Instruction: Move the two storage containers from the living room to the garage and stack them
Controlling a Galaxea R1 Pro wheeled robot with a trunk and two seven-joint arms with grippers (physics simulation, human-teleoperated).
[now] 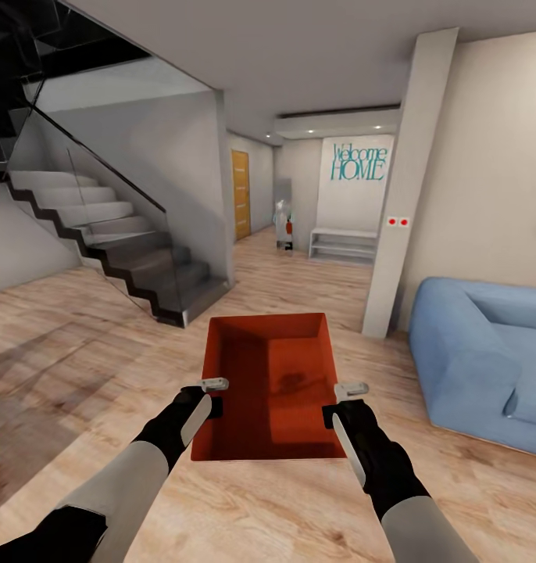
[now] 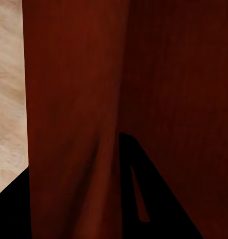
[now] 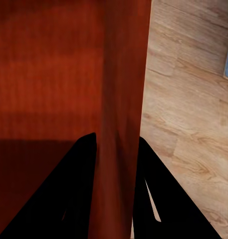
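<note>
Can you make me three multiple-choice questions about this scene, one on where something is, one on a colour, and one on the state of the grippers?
1. Where is the blue fabric sofa in the head view?
A. at the right side of the room
B. under the staircase
C. in front of the orange door

2. What colour is the open rectangular storage container the robot carries?
A. green
B. orange-red
C. white

3. How do the grippers hold the container?
A. both hang open above it
B. one grips it alone
C. each clamps a side wall

Answers:
1. A, the sofa sits on the light wood plank floor at the picture's right.
2. B, its walls and flat bottom are orange-red.
3. C, the left gripper and right gripper each straddle a side wall; the right wrist view shows the wall between two fingers.
</note>
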